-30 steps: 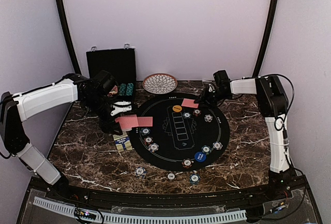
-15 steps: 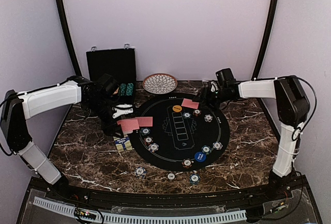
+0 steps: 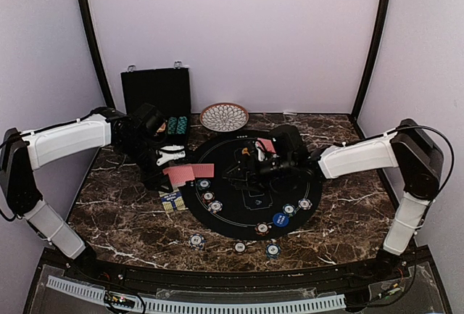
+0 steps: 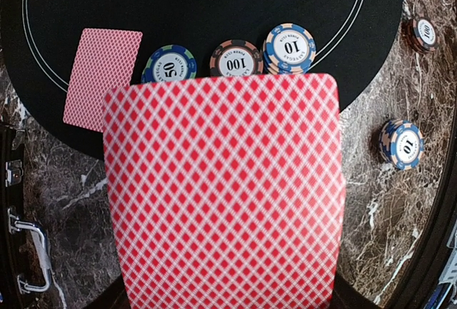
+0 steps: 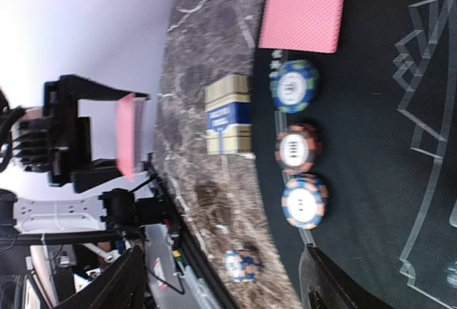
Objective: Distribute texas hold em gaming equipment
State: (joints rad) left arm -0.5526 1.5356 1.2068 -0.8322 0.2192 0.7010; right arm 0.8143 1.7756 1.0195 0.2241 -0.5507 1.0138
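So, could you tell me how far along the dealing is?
Done: poker chips sit around the black mat, two cards lie face down there. In hand: left gripper pinches another red-backed card; right gripper is open, empty. Left: placing that card, probably more.

Three red-backed cards [image 3: 203, 170], nine loose poker chips [image 3: 215, 206], one blue button disc [image 3: 280, 219].

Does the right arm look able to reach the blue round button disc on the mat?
Probably yes: the right gripper hangs open above the black round mat, and the blue round button disc lies uncovered nearby, chips beside it.
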